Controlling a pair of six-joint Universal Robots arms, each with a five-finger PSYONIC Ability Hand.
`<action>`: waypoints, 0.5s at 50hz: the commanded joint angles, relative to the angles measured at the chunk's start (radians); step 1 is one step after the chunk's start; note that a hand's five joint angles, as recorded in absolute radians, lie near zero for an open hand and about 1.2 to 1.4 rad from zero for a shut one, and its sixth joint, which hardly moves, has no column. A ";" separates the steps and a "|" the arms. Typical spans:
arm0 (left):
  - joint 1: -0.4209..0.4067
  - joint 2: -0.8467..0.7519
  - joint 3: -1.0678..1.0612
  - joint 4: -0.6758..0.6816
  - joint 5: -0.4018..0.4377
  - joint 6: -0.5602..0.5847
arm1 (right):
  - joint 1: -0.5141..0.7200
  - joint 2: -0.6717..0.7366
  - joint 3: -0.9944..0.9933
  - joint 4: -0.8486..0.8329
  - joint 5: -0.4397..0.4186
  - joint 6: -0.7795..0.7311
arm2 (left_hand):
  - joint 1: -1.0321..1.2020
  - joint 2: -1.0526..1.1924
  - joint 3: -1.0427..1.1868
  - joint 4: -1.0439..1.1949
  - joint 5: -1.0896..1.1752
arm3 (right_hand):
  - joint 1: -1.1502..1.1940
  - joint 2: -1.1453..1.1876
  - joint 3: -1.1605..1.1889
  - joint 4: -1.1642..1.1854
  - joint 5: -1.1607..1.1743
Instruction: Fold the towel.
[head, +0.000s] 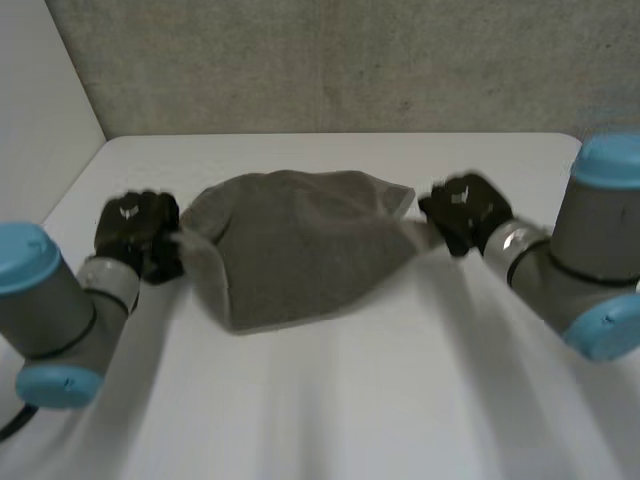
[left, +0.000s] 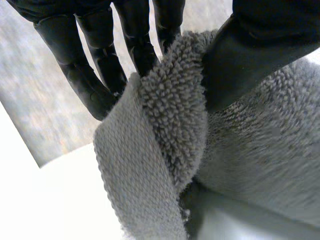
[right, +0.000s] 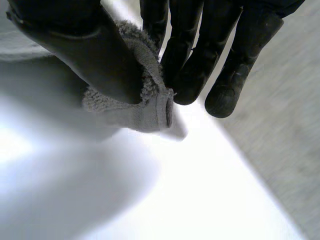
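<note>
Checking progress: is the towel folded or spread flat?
Neither: the towel sags bunched between the left hand and right hand, each pinching one end.

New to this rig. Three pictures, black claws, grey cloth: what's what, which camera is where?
It is a two-armed robot at a white table; each arm ends in a black hand. The wide picture comes from a head camera behind the arms, looking down. The other two come from wrist cameras, looking along each palm. A grey towel lies bunched on the table. The left hand pinches one end between thumb and fingers; the right hand pinches a corner at the opposite end.
</note>
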 joint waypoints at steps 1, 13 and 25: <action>0.045 0.065 -0.148 0.010 0.063 0.085 | -0.014 -0.024 0.175 -0.025 0.021 -0.022 | -0.204 -0.276 -0.320 -0.300 -0.412 | 0.080 0.086 0.067 0.067 0.062; 0.052 0.283 -0.305 0.004 0.194 0.266 | -0.031 -0.202 0.401 -0.172 0.018 -0.002 | -1.114 -1.186 -1.230 -1.209 -1.322 | 0.080 0.086 0.067 0.067 0.062; 0.051 0.253 -0.089 -0.151 0.268 0.282 | -0.032 -0.213 0.439 -0.232 0.017 -0.004 | -1.073 -1.145 -1.189 -1.169 -1.281 | 0.080 0.086 0.067 0.067 0.062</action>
